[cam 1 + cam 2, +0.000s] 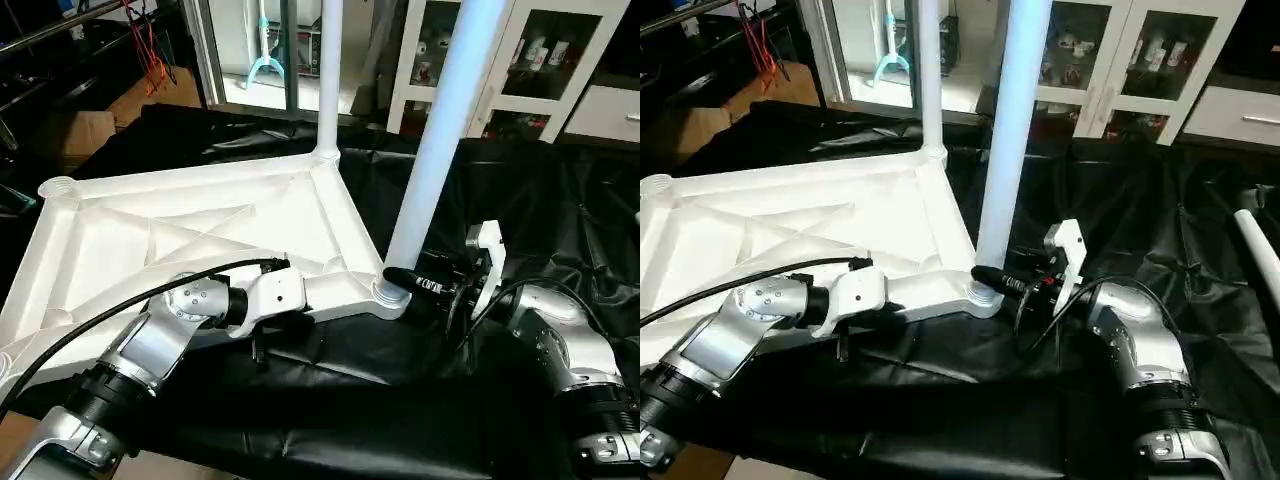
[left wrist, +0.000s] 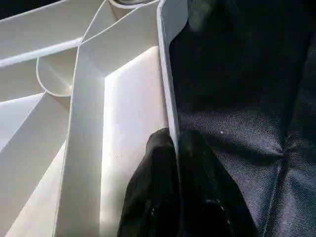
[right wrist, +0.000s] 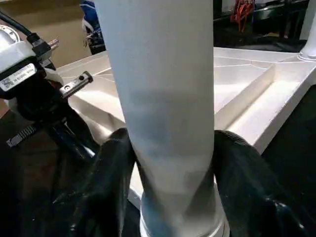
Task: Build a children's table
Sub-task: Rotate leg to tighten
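Children's table tabletop (image 1: 200,225): upside-down on black cloth (image 1: 520,200). Left tool (image 2: 173,187) pinched on its rim, steadying it. Right tool (image 3: 170,192) clasps near-corner leg (image 1: 440,140) at its socket, likely seating it. Far-corner leg (image 1: 328,75) stands upright.

A wrinkled black fabric sheet (image 1: 330,400) is spread over the work surface and sags into folds at the near edge. Behind it, a white cabinet with glass doors (image 1: 520,70) is seen, with small items kept on its shelves. A brown cardboard box (image 1: 80,135) is set at the far left, below red cables (image 1: 150,50).
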### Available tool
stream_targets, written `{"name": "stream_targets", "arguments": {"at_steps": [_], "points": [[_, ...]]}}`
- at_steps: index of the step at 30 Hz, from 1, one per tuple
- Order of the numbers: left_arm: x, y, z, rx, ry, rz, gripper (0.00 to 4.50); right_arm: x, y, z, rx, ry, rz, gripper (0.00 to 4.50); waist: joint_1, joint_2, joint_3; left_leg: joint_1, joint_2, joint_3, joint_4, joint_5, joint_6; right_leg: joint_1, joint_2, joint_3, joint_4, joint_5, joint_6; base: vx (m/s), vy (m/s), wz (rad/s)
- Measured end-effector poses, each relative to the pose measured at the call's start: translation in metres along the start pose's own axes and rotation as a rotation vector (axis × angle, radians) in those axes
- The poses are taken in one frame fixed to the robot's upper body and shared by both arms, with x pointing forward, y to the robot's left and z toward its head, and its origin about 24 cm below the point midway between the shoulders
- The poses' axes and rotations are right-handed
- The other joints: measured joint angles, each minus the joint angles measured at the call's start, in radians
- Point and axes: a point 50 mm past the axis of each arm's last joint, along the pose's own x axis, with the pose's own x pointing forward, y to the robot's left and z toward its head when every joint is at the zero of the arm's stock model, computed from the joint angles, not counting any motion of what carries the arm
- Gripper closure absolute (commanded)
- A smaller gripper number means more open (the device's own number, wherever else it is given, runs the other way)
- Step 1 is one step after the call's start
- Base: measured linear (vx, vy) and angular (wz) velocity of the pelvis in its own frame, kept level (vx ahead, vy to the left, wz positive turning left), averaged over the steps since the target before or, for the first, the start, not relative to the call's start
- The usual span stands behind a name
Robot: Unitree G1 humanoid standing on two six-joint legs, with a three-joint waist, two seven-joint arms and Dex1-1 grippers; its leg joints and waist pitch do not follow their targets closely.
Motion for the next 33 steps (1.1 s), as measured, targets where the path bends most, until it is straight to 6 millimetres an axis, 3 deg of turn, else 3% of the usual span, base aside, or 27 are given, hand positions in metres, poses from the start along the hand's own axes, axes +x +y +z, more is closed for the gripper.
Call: {"name": "stream_targets", "arguments": {"at_steps": [5, 21, 22, 24, 25, 28, 33], "points": [[0.000, 0.000, 0.000, 0.000, 0.000, -0.001, 4.50, 0.000, 0.000, 0.000, -0.001, 0.001, 0.000, 2.50, 0.000, 0.000, 0.000, 0.000, 0.000, 0.000, 0.000, 0.000, 0.000, 0.000, 0.000, 0.000, 0.000, 0.000, 0.000, 0.000, 0.000, 0.00], [0.000, 0.000, 0.000, -0.003, -0.002, -0.001, 4.50, 0.001, 0.000, 0.000, 0.000, -0.003, -0.003, 2.54, 0.000, 0.000, 0.000, 0.000, 0.000, 0.000, 0.000, 0.000, 0.001, 0.000, 0.000, 0.000, 0.000, 0.000, 0.000, 0.000, 0.000, 0.00], [0.008, 0.002, 0.002, -0.068, -0.015, 0.056, 4.50, 0.013, -0.003, -0.004, 0.022, -0.033, -0.089, 2.54, -0.003, -0.001, -0.002, 0.001, 0.000, 0.001, -0.001, 0.001, 0.000, 0.002, 0.000, 0.001, 0.000, 0.000, 0.000, 0.000, 0.000, 0.00], [0.031, 0.018, 0.014, -0.226, 0.021, 0.261, 4.50, 0.061, -0.009, -0.008, 0.096, -0.136, -0.481, 2.54, -0.021, 0.000, -0.003, 0.003, 0.000, 0.001, 0.001, 0.003, -0.005, 0.000, 0.000, 0.002, 0.006, 0.001, -0.002, 0.000, 0.000, 0.00], [0.039, 0.020, 0.020, -0.270, 0.033, 0.308, 4.50, 0.074, -0.011, -0.005, 0.104, -0.145, -0.626, 2.55, -0.030, -0.001, -0.003, 0.003, 0.000, 0.001, 0.000, 0.003, -0.006, -0.001, 0.000, 0.002, 0.005, 0.002, -0.003, 0.000, 0.000, 0.00], [0.054, 0.010, 0.030, -0.319, 0.014, 0.314, 4.50, 0.077, -0.015, -0.007, 0.109, -0.130, -0.788, 2.56, -0.028, -0.015, -0.013, 0.011, 0.000, -0.002, -0.006, 0.002, -0.005, 0.007, 0.000, -0.001, -0.003, 0.001, -0.001, 0.000, 0.000, 0.00], [0.048, 0.013, 0.025, -0.311, 0.028, 0.333, 4.50, 0.082, -0.012, -0.008, 0.106, -0.132, -0.783, 2.56, -0.029, -0.016, -0.016, 0.011, 0.000, -0.004, -0.008, 0.002, -0.005, 0.007, 0.001, -0.002, -0.003, 0.001, -0.001, 0.000, 0.000, 0.00]]}}
